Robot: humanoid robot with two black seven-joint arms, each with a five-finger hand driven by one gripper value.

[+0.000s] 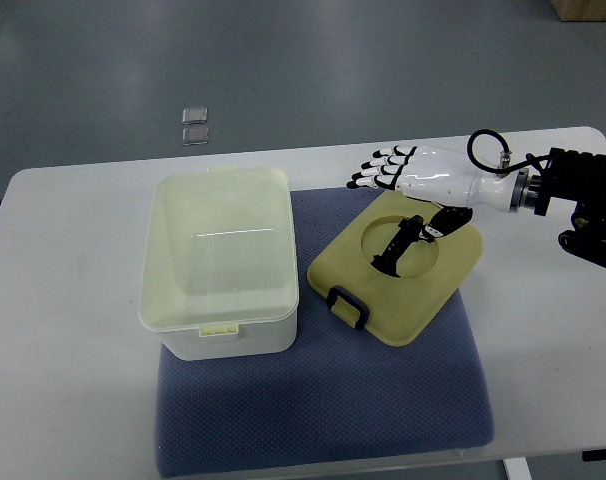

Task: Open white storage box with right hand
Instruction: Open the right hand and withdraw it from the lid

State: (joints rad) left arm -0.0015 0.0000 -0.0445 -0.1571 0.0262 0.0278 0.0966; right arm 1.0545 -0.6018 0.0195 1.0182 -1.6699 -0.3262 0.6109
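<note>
Plainly, no brand, label or legible writing can be made out on anything in view. The white storage box (221,262) is a rectangular tub of pale, slightly translucent plastic with rounded corners; it is seen open, its interior bare, and it stands on the left part of a blue-grey textured mat (323,400) laid on the white surface (63,380). Its lid (398,268), a yellowish rounded slab with a circular recess and a black handle clip (347,303), is laid flat on the mat just right of the box. The right robot hand (403,172), white-shelled with black-and-white segmented fingers (375,170), is held above the lid's far edge, fingers extended and gripping nothing. Two small clear squares (194,124) lie on the grey floor beyond the surface.
</note>
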